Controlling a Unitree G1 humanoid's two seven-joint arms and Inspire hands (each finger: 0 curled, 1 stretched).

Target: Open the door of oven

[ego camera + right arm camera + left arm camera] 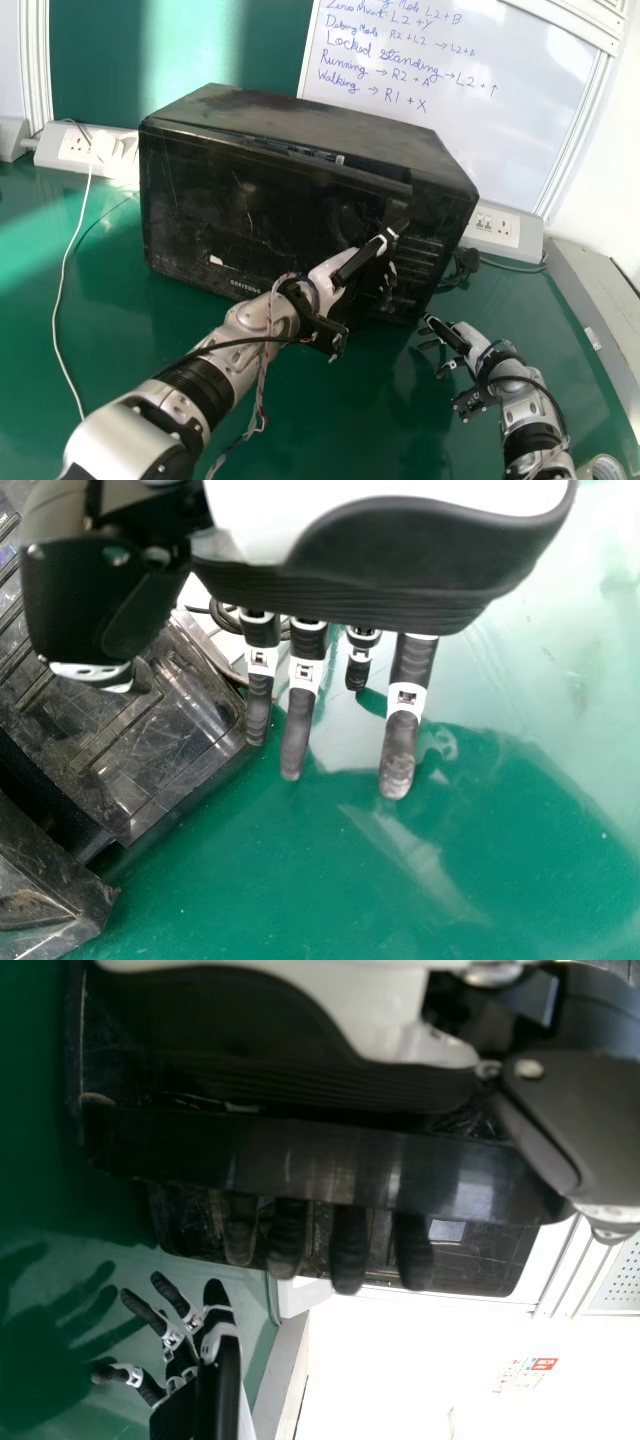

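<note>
On the green surface (180,355), leftmost in the head view: white strip (58,158) and cable (64,285), just beside the oven (300,122).

Oven stands upright, middle of the surface, front towards the robot. Door (240,205) is ajar; its free side, on the view's right, stands out from the body. Hinge judged to be at the left side, so the door should swing out and leftwards. Door looks rigid and glossy: will not bend, may slip under fingertips. Body is probably heavy, yet could slide or turn if the hinge is stiff.

Left hand (328,272) is at the free side. In the left wrist view its fingers (347,1250) are fairly straight and reach behind the edge (320,1165), thumb set apart from them; a wide hand, hooked rather than clenched. Best hold judged: inner face of that edge, around mid-height, several fingers bearing together. Pull steadily, in an arc. Risk: left forearm lies across the front, in the door's likely path; elbow and wrist need to give way as the angle grows.

Right of the door: slotted panel (420,262), fixed part, no use as a hold. Farther right, near the oven, right hand (455,342) is over the surface, fingers extended and spread, holding nothing. It could steady the body. Tape (602,468) at the near right corner.
</note>
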